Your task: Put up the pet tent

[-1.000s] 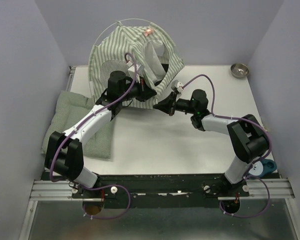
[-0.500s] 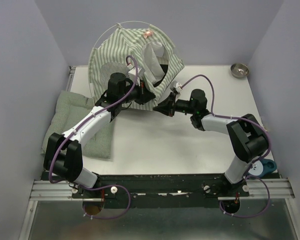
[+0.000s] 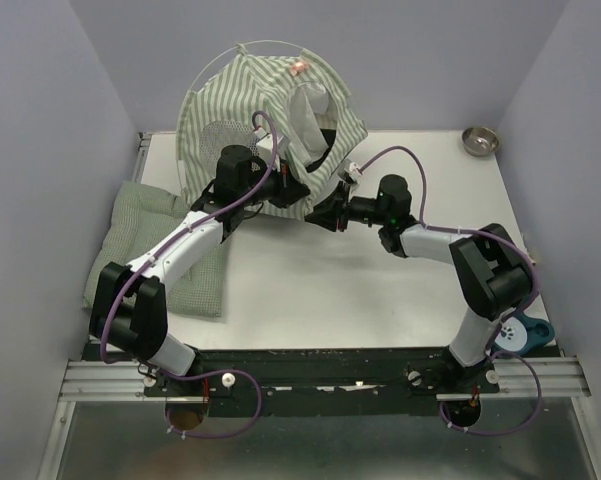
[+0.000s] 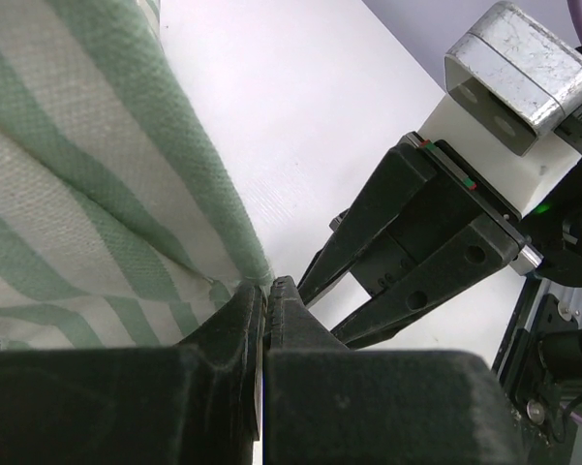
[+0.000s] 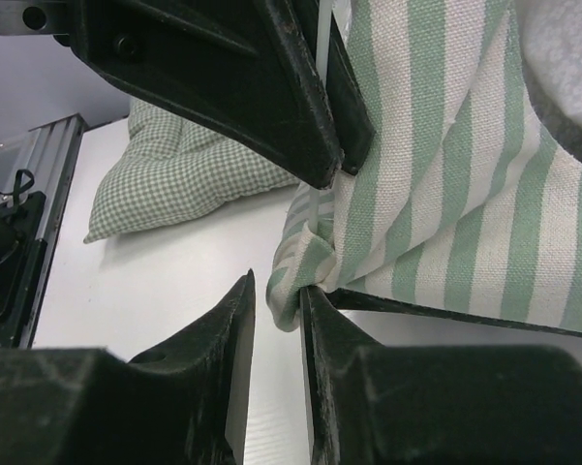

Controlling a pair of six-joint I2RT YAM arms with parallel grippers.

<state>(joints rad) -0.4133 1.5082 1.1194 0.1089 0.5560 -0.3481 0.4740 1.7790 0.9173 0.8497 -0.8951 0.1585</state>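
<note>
Pet tent (image 3: 265,100) is standing domed at the back of the counter (image 3: 380,290), just left of centre. Left fingers (image 4: 234,325) are pinching tight on its near hem. Right fingers (image 5: 223,339) are sitting narrowly parted, with the hem corner poking into their gap.

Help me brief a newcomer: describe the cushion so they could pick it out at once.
Find the white table, then its left edge beside the left arm. The cushion lies flat there, partly hidden by that arm. Unlike the domed, striped pet tent beyond it, it is finely checked green and quilted.
</note>
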